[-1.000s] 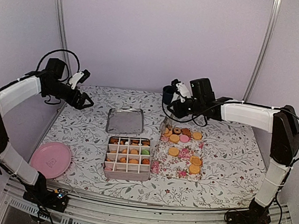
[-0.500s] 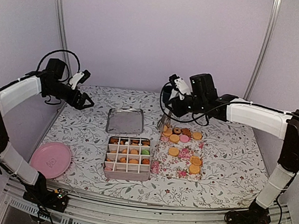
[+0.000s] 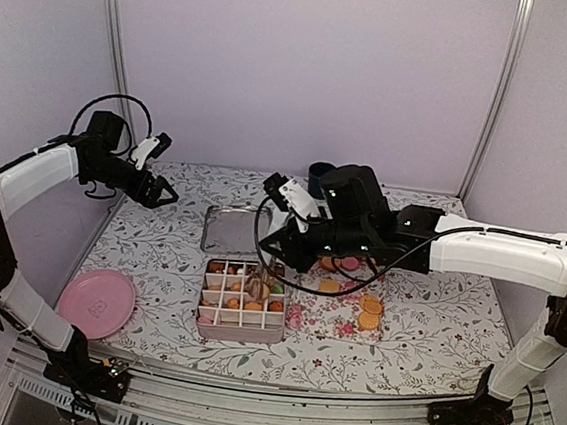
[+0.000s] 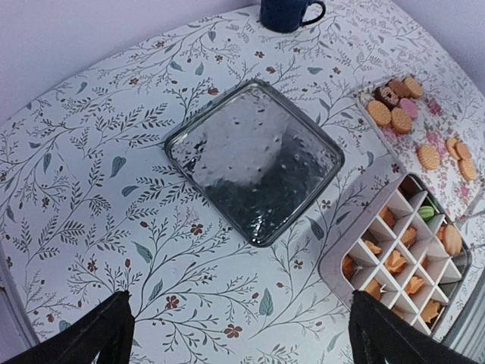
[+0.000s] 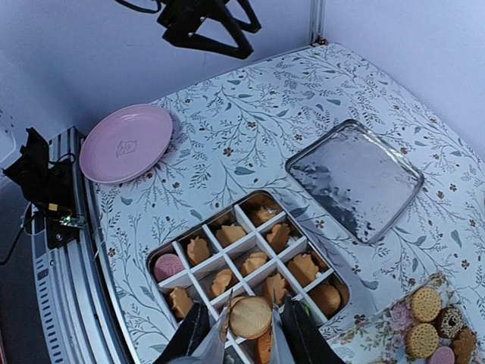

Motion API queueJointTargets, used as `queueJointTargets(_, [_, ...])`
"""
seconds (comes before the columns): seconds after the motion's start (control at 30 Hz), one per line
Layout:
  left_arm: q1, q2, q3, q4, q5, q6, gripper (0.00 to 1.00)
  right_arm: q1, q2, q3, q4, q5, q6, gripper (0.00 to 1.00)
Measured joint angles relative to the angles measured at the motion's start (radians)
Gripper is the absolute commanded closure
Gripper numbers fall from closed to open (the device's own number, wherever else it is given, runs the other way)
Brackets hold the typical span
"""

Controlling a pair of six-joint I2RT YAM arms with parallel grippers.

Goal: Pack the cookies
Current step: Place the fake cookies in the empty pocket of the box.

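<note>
Hovering over a flower-printed surface [image 3: 159, 251], the right arm [image 3: 481, 247] reaches across to a divided box [image 3: 202, 310]. The left arm [image 3: 36, 174] hangs well apart near the far left corner, the left fingers [image 4: 98, 337] spread wide and empty. Beyond the box lies a shiny metal tray [image 3: 237, 230]. Just beside the box, on its right, a floral tray [image 3: 329, 317] carries the loose cookies [image 3: 370, 306], mostly orange-tan.

The right fingers [image 5: 301, 332] hold metal tongs clamped on the edges of one round tan cookie [image 5: 251, 316], held flat above cells along one side of the box. Most cells in view already hold pieces.

The risks lie in the drop. An edge grip this slight could let the disc tip and come to rest across a divider. A descent off-centre could knock the tongs against the thin partitions and shove the box. A harder squeeze might crack the cookie.
</note>
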Motion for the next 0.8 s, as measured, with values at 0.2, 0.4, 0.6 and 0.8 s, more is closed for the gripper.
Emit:
queueJointTargets(0.2, [0.0, 0.0, 0.0, -0.003, 0.0, 0.0, 0.01, 0.07, 0.0, -0.008, -0.005, -0.004, 0.038, 0.92])
queueJointTargets(0.4, [0.0, 0.001, 0.002, -0.006, 0.0, 0.0, 0.01, 0.076, 0.0, -0.018, -0.007, -0.004, 0.061, 0.86])
queueJointTargets(0.6, [0.0, 0.005, 0.011, -0.007, 0.001, 0.0, 0.01, 0.076, 0.0, -0.035, -0.01, -0.005, 0.063, 0.73])
queueJointTargets(0.8, [0.0, 0.008, 0.011, -0.008, 0.001, 0.0, 0.01, 0.076, 0.0, -0.038, -0.01, -0.018, 0.063, 0.7])
